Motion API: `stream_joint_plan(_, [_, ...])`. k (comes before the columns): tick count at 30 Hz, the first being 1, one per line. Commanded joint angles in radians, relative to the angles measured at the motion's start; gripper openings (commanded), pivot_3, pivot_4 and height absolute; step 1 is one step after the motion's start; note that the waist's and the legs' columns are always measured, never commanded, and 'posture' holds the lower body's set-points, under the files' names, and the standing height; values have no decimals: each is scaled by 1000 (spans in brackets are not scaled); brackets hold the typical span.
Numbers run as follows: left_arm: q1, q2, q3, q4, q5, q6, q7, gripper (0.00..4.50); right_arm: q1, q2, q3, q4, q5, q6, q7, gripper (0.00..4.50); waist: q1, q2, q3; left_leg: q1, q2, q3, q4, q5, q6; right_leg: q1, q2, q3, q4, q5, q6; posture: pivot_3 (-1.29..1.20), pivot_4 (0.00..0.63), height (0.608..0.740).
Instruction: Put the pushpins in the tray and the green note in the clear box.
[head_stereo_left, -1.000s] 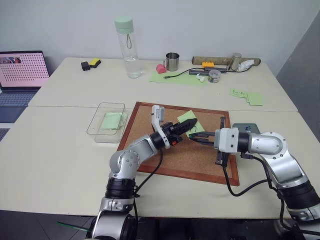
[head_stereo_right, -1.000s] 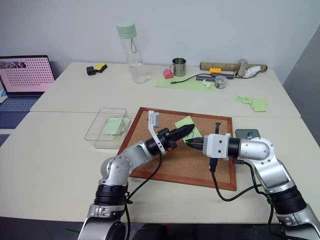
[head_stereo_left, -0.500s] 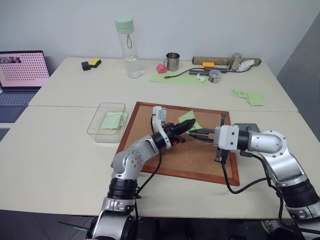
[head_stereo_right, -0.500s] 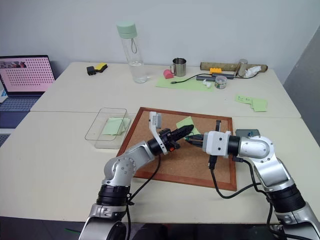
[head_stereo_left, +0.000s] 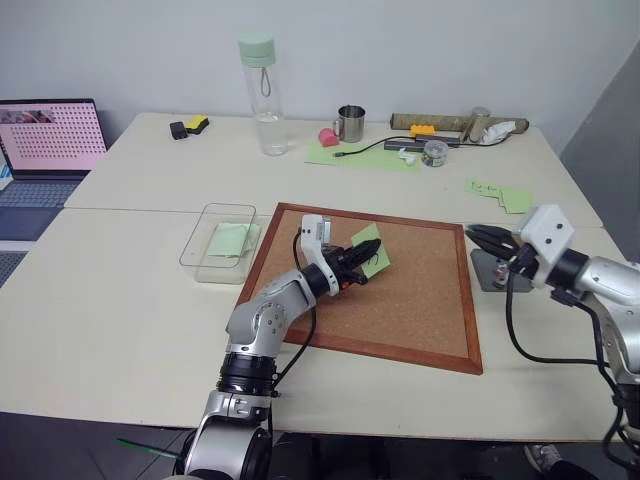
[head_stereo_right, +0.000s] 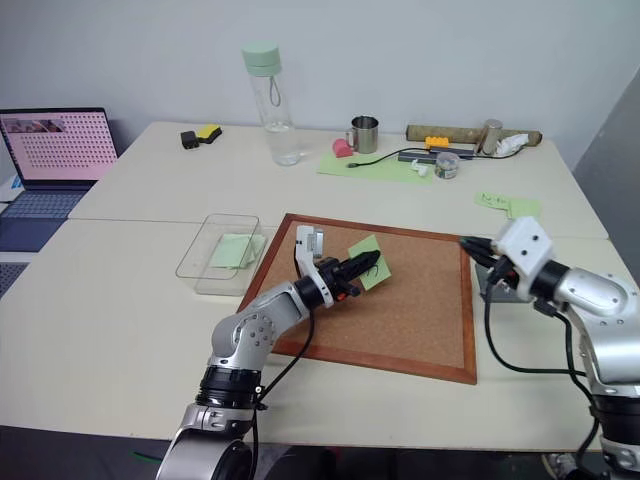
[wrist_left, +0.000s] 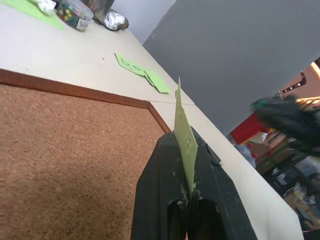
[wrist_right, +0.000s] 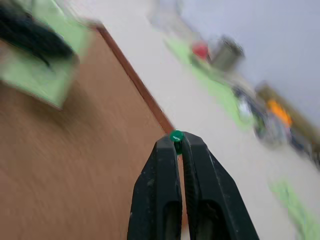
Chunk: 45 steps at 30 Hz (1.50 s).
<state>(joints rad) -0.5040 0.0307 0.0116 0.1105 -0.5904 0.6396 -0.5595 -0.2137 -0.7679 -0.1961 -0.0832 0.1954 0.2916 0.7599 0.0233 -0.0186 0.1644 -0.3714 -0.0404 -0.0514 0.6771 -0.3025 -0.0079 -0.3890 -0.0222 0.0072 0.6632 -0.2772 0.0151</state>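
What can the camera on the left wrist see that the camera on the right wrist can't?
Left wrist camera alone: the left tool shut on the green note, seen edge-on, plus a jar of coloured pins.

Right wrist camera alone: the right tool shut on a green pushpin, and a metal mug, blurred.

Both: the cork board, the pale table and loose green paper slips. Each also catches the other arm's tool as a dark blur.

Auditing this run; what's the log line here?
left gripper: shut on green note | right gripper: shut on pushpin, near tray | clear box: green notes inside
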Motion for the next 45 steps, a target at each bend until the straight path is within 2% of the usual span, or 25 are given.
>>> stream_joint_plan(1, [-20, 13, -11, -66, 3, -13, -13, 44, -15, -4, -20, 93, -34, 56, -71, 0, -2, 0, 0, 0, 0, 0, 0, 0, 0, 0, 0, 0, 0, 0, 0, 0, 150, 740])
stream_joint_plan(5, [-18, 27, -26, -87, 12, -16, -18, 44, -64, 15, 11, 204, -62, 72, -110, 0, -6, 1, 0, 1, 0, 1, 0, 0, 0, -1, 0, 1, 1, 0, 0, 0, 150, 740])
stream_joint_plan(7, [-16, 30, -31, -99, 14, -16, -18, 0, -83, 22, 17, 232, -59, 86, -113, 502, -7, 1, 0, 1, 0, 2, 0, 0, 0, 0, 0, 1, 1, 0, 0, 0, 150, 740])
stream_joint_plan(9, [-13, 34, -35, -109, 15, -17, -17, 0, -96, 25, 19, 253, -52, 101, -106, 749, -6, 1, 0, 1, 0, 1, 0, 0, 0, 0, 0, 1, 1, 0, 0, 0, 150, 740])
stream_joint_plan(16, [-7, 37, -33, -141, 13, -13, -5, 0, -122, 22, 26, 290, -53, 109, -102, 2179, -4, 1, 0, 0, 0, 2, 0, 0, 0, 0, 0, 1, 1, 0, 0, 0, 150, 740])
stream_joint_plan(20, [-11, 57, -17, -186, 10, -5, 6, 0, -124, 6, 16, 230, -30, 85, -65, 3210, -4, 1, 0, 0, 0, 2, 0, 0, 0, 0, 0, 1, 1, 0, 0, 0, 150, 740])
stream_joint_plan(23, [-6, 110, 22, -288, -2, 22, 30, 0, -116, -22, 27, 157, -8, 22, 27, 3764, -8, 1, 0, 0, 0, 2, 0, 0, 0, 0, 0, 1, 1, 0, 0, 0, 150, 740])
stream_joint_plan(26, [4, 167, 61, -372, 10, 39, 81, 0, -110, -34, 43, 33, 71, -4, 156, 3764, -15, 1, 0, 0, 0, 1, 0, 0, 0, -1, 1, 1, 1, 0, 0, 0, 150, 740])
stream_joint_plan(28, [18, 214, 92, -409, 49, 28, 120, 0, -140, -22, 52, -68, 167, 45, 217, 3764, -19, 1, 0, 0, 0, 1, -1, 0, 0, -1, 1, 0, 1, 0, 0, 0, 150, 740])
stream_joint_plan(33, [50, 321, 184, -421, 160, -25, 230, 0, -262, 14, 85, -216, 351, 212, 252, 3764, -23, 1, 0, 1, 1, 0, 0, 0, 0, 0, 1, 0, 1, 0, 0, 0, 150, 740])
stream_joint_plan(37, [47, 385, 262, -355, 235, -30, 334, 0, -333, 25, 132, -232, 370, 251, 258, 3764, -22, 1, 1, 0, 0, -2, 0, 0, 0, -1, 1, -1, 0, 0, 0, 0, 150, 740])
stream_joint_plan(41, [35, 413, 269, -280, 298, -58, 377, 0, -345, 28, 155, -225, 370, 253, 268, 3764, 2, 1, 0, -3, 0, -3, 1, 0, 0, -2, -1, -2, -1, 0, 0, 0, 150, 740])
stream_joint_plan(45, [23, 421, 262, -219, 327, -73, 386, 0, -355, 36, 165, -225, 378, 259, 271, 3764, 3, 0, 0, -9, -1, -3, 2, 0, 0, -8, -1, -2, -1, 1, 1, 0, 150, 740])
